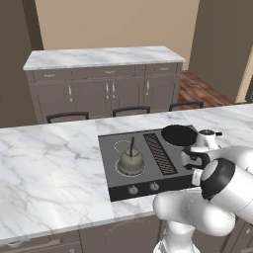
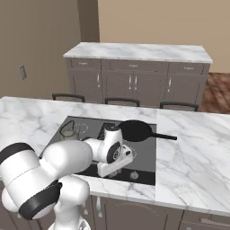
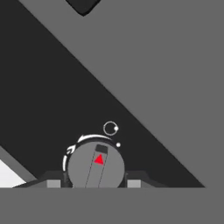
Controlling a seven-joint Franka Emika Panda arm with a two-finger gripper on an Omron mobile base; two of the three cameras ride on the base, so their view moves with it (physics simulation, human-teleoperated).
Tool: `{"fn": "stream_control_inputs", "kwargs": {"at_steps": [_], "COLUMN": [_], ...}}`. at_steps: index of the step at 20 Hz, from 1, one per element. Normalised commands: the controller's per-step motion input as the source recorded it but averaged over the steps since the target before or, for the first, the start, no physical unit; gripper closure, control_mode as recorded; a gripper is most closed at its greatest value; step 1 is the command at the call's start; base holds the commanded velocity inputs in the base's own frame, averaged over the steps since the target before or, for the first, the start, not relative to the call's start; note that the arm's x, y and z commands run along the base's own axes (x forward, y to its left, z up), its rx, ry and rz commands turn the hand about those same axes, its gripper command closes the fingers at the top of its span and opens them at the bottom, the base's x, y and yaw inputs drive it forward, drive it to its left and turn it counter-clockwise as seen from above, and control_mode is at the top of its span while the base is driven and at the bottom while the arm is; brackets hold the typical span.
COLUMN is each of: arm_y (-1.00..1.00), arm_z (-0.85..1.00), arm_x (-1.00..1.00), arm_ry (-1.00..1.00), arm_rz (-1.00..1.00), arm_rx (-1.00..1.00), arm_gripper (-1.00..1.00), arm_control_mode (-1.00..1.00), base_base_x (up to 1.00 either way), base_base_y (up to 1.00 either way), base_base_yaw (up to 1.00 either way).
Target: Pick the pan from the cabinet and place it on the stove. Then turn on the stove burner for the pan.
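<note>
Pan (image 2: 134,130) sits on the stove (image 2: 72,127), over its right rear ring, with the thin handle reaching right past the glass edge onto the marble tabletop (image 2: 193,148). In the left base view the pan (image 1: 179,135) lies beside the slatted grille (image 1: 159,153), and an olive-grey pot (image 1: 130,162) stands on the front left ring. The arm bends low over the stove's front right edge. In the hand view the claw (image 3: 93,183) straddles a round grey knob (image 3: 96,165) with a red triangle on it — one fingertip (image 3: 53,183) at each side, both just off its rim. So the claw is around the knob but not closed on it. A second knob (image 1: 132,189) sits further left on the front strip. Grey units (image 1: 106,91) stand behind, well apart.
</note>
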Motion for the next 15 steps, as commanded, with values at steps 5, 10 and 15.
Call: {"fn": "stream_control_inputs", "kwargs": {"at_steps": [5, 10, 15], "arm_y": [0.21, 0.25, 0.24], "arm_z": [-0.51, -0.55, -0.54], "arm_x": [-0.35, -0.37, -0.36], "arm_ry": [-0.03, -0.05, -0.07], "arm_rz": [0.25, 0.24, 0.24], "arm_rx": [0.00, 0.00, 0.00], "arm_gripper": [1.00, 1.00, 1.00], "arm_control_mode": [-1.00, -1.00, -1.00], "base_base_x": [0.00, 0.00, 0.00], "base_base_y": [0.00, 0.00, 0.00], "base_base_yaw": [0.00, 0.00, 0.00]}}
